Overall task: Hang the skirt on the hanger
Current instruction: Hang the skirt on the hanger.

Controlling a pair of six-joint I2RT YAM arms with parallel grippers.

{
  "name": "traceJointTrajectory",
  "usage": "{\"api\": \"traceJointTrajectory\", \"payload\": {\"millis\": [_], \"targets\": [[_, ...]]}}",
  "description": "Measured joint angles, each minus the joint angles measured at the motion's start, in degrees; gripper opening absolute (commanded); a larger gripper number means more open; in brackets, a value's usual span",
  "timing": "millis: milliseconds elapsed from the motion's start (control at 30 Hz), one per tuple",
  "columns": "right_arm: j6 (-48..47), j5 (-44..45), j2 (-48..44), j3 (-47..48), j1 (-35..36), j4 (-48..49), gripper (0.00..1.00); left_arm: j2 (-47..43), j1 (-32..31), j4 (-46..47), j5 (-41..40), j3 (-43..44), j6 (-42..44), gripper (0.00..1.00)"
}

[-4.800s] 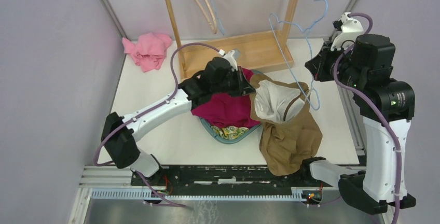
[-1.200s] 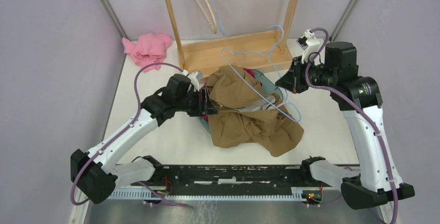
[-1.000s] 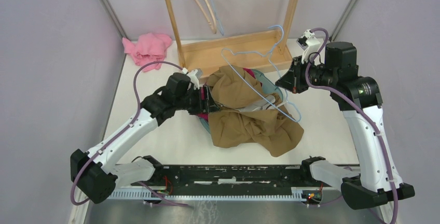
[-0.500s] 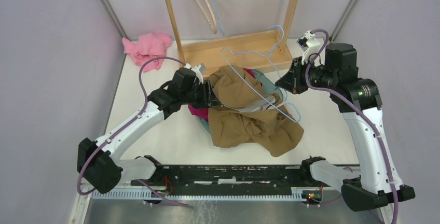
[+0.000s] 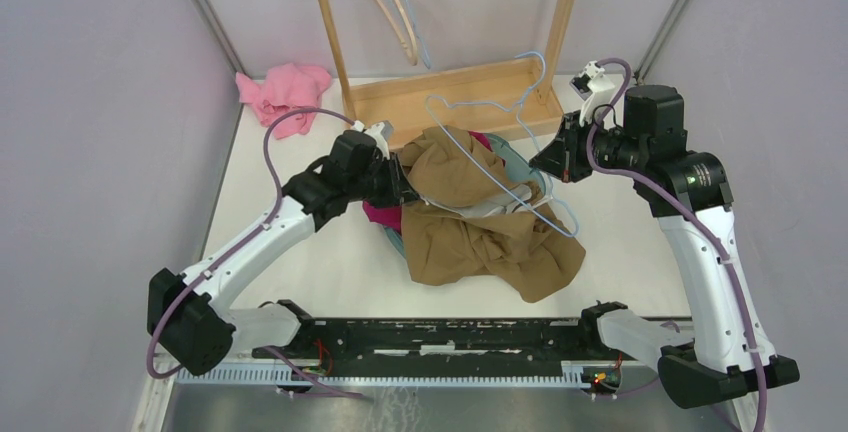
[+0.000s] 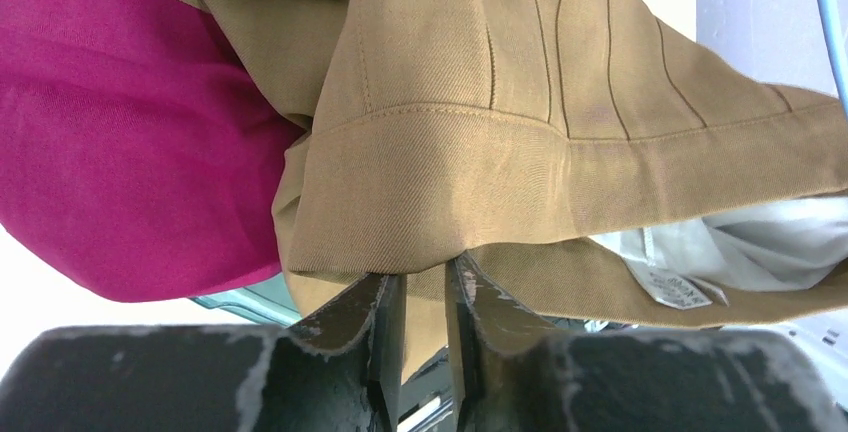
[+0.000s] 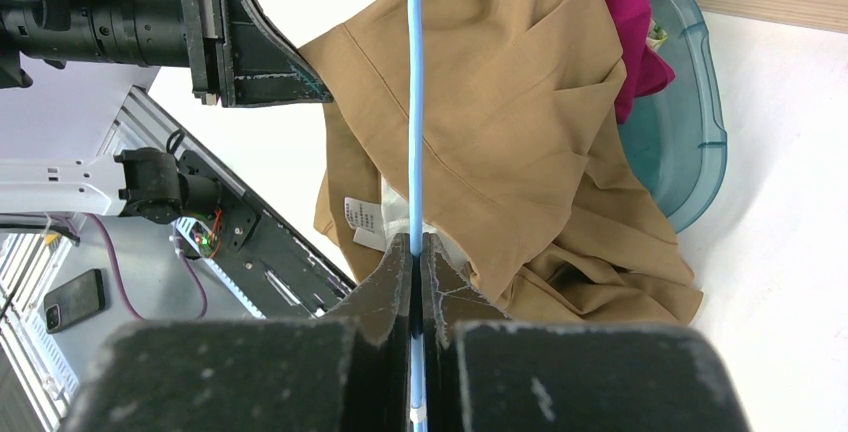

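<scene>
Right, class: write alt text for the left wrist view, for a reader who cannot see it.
The left gripper is at the stitched lower edge of the tan skirt, its jaws slightly open. A magenta garment lies to its left, and the skirt's white lining with a label shows at lower right.

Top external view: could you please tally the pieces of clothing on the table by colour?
Tan: 1, the skirt
Magenta: 1, the garment partly under the skirt
Pink: 1, the cloth at the far left corner
Total: 3
</scene>
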Motion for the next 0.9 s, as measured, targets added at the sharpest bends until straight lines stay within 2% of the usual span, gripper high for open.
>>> {"api": "traceJointTrajectory", "payload": {"millis": [67, 133, 700, 900], "targets": [[0.0, 0.0, 0.0, 0.0, 0.0, 0.1, 0.01, 0.2, 0.0, 0.2, -0.4, 0.0, 0.0, 0.41], [0.0, 0.0, 0.0, 0.0, 0.0, 0.2, 0.01, 0.7, 0.0, 0.2, -0.9, 0.0, -0.1, 0.44], [0.3, 0.0, -0.4, -1.1, 0.0, 0.9, 0.01, 5.4, 0.0, 2.3, -1.5, 0.3, -0.3, 0.52], [0.4, -0.2, -1.1, -1.7, 0.0, 1.0, 0.01, 7.3, 0.0, 3.2, -2.6, 0.9, -0.4, 0.47]]}}
